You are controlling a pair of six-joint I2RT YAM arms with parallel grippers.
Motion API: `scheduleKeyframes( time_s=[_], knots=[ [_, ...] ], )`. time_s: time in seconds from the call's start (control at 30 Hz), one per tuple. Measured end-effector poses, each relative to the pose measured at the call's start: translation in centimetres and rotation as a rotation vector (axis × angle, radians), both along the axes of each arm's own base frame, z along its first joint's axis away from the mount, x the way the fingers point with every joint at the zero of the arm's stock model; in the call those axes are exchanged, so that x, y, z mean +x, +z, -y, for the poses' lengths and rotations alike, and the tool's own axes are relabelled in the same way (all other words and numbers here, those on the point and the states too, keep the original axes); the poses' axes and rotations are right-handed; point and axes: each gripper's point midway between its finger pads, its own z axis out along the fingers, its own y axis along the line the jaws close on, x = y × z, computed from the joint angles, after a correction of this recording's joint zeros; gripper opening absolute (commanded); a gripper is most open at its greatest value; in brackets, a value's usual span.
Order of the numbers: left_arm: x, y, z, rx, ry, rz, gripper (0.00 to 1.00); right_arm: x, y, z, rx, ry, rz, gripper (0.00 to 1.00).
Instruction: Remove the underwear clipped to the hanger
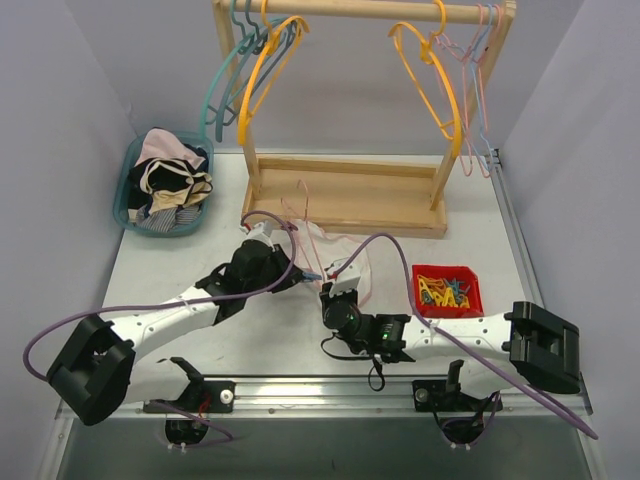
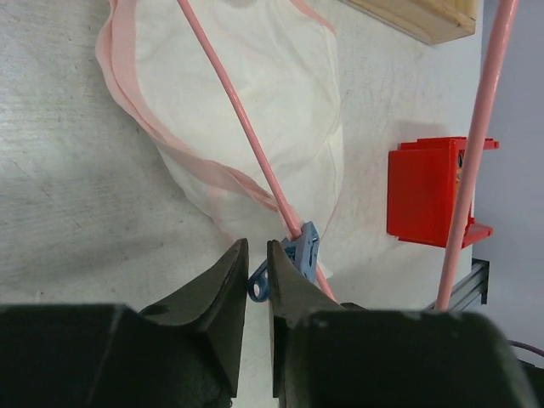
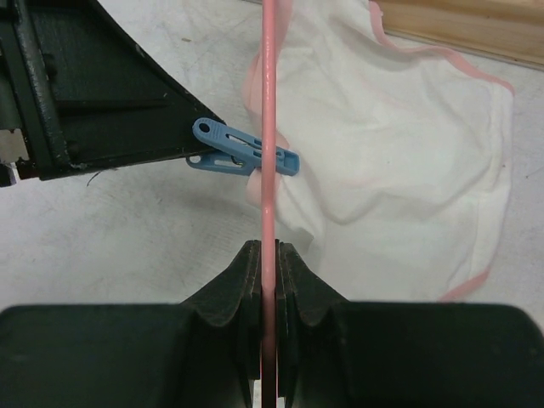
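Pale underwear [image 2: 255, 102] lies flat on the table [image 2: 68, 212], one corner pinned to the pink hanger [image 3: 269, 127] by a blue clip [image 3: 242, 151]. Judged light, limp and easily snagged, so take the clip's tail, not the cloth. Long axis runs from the clipped corner away toward the wooden rack [image 2: 425, 17]. Right gripper [image 3: 269, 248] is clamped on the hanger wire. Left gripper [image 2: 257, 246] has its jaws narrow at the clip's tail; cannot tell whether it pinches.
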Motion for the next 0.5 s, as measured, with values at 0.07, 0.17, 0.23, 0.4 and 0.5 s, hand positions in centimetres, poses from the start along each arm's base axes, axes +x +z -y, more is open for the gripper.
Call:
scheduleKeyframes(
  time_s=[0.07,0.17,0.23,0.4,0.5],
  knots=[
    [-0.5,0.1,-0.3,-0.014,0.004,0.004,0.22,0.0,0.1,0.0,0.006,0.000,0.000,0.00],
    [-1.4,-0.9,-0.9,-0.019,0.012,-0.013,0.22,0.2,0.3,0.2,0.009,-0.011,0.006,0.00],
    [-2.0,-2.2,-1.3,-0.022,0.022,-0.038,0.27,0.3,0.3,0.3,0.006,-0.019,0.007,0.00],
    [-3.7,-5.0,-2.3,-0.043,0.050,-0.107,0.66,0.3,0.3,0.4,0.002,-0.021,0.006,0.00],
    [-4.1,-4.5,-2.6,-0.086,0.070,-0.100,0.91,0.4,0.2,0.4,0.002,-0.021,0.006,0.00]
  ],
)
